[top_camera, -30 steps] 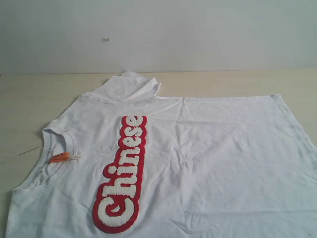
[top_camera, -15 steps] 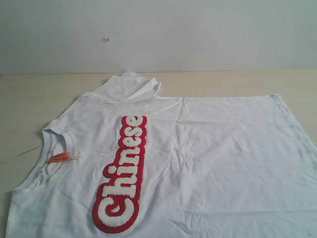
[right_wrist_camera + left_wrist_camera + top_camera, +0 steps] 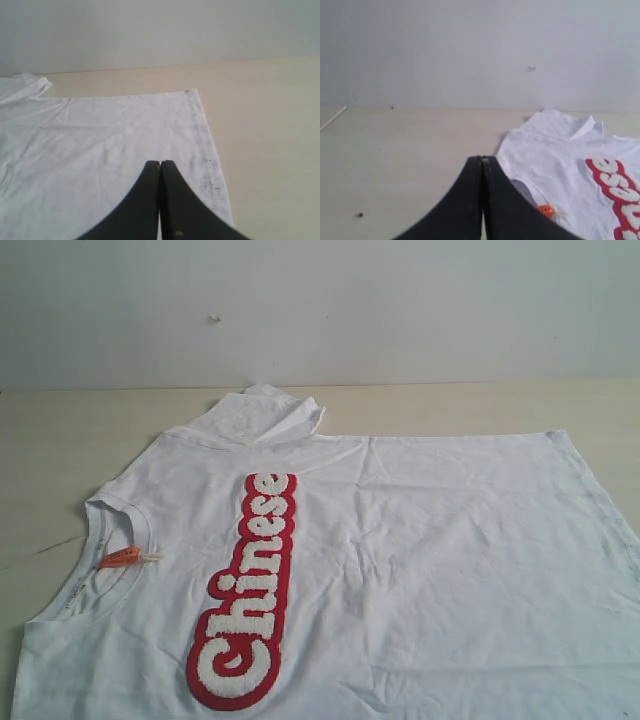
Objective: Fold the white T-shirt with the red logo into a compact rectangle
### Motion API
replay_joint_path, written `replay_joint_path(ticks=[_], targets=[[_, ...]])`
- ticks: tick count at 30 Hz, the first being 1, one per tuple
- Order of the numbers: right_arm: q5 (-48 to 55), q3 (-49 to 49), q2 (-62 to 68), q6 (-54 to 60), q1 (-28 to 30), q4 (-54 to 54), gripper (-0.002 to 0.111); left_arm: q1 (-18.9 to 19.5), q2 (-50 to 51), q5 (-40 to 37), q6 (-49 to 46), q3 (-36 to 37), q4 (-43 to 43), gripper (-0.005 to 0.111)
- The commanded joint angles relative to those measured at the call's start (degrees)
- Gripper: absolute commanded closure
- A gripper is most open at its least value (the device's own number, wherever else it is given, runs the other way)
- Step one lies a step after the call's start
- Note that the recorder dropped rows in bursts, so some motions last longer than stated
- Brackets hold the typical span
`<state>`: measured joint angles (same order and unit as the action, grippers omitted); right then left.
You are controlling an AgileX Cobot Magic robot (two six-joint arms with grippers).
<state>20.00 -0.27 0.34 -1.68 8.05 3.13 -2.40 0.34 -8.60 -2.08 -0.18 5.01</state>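
Exterior view, white T-shirt [image 3: 430, 560] crosswise, collar [image 3: 98, 552] left

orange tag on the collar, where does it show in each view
Exterior: orange tag on the shirt's left side.
Left wrist: next to the shut left gripper, at.
Right wrist: not in it.
Shared landmark: the bunched sleeve, in all three.

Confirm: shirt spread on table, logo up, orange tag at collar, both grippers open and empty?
Wrong on one point: both wrist views show the left gripper and right gripper shut, not open. Rest holds: shirt spread on table, logo up, orange tag at collar, grippers empty.
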Motion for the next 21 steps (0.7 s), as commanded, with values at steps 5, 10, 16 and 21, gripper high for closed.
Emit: replay_joint_path(ticks=[5, 10, 16, 21], targets=[[-13.84, 0.27, -0.34, 0.11, -0.06, -0.05, 0.108, 0.15, -0.34, 12.68, -0.91, 0.18, 0.59, 0.107], [-24.59, 0.27, -0.34, -0.10, -0.06, 6.15, 0.108, 0.15, -0.34, 16.14, 1.24, 0.18, 0.73, 0.107], [-32.23, 0.27, -0.34, -0.10, -0.06, 18.27, 0.108, 0.15, -0.34, 18.23, 15.66, 0.18, 0.73, 0.107], [-32.38, 0.27, -0.34, 0.05, -0.06, 20.54, 0.108, 0.15, -0.34, 20.06, 19.40, 0.18, 0.73, 0.107]])
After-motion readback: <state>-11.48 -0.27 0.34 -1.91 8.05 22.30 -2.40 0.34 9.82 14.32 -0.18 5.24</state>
